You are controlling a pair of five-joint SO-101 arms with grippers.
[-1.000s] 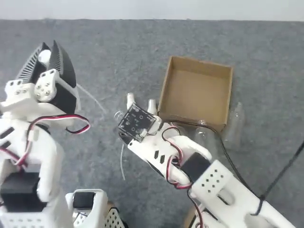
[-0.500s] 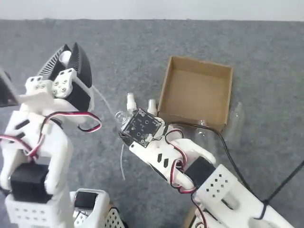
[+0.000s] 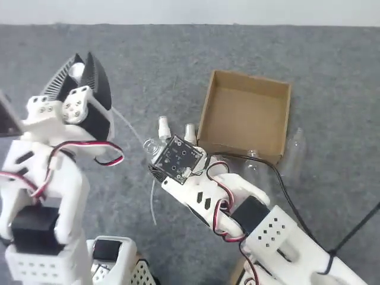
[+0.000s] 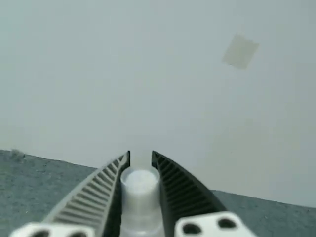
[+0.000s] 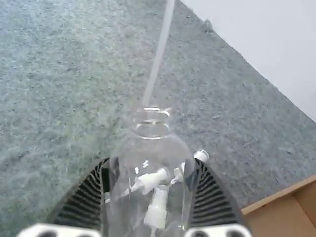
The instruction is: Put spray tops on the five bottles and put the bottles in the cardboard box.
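- One spray top (image 3: 75, 72) is held at the left of the table, clamped between the jaws of the left gripper (image 4: 140, 157), which are closed down onto its white body; its dip tube (image 3: 122, 123) slants toward the centre.
- At the centre, an open bottle (image 3: 150, 145) is gripped round its body by the right gripper (image 5: 150, 167), whose jaws are spread just wide enough to hold it. In the right wrist view the tube's end is seen at the bare neck; whether it has entered cannot be told. The capping of this bottle is judged to be in hand, not finished.
- A second spray top (image 3: 163, 126) and a third spray top (image 3: 190, 132) are left on the grey mat (image 3: 178, 59), just beside the box's left wall.
- No bottle is contained in the cardboard box (image 3: 206, 111).
- A clear bottle (image 3: 255, 164) and a further bottle (image 3: 295, 151) are left on the mat near the box's front right corner; caps on them cannot be made out.
- The task is judged to be near its start, with all packing left to do.
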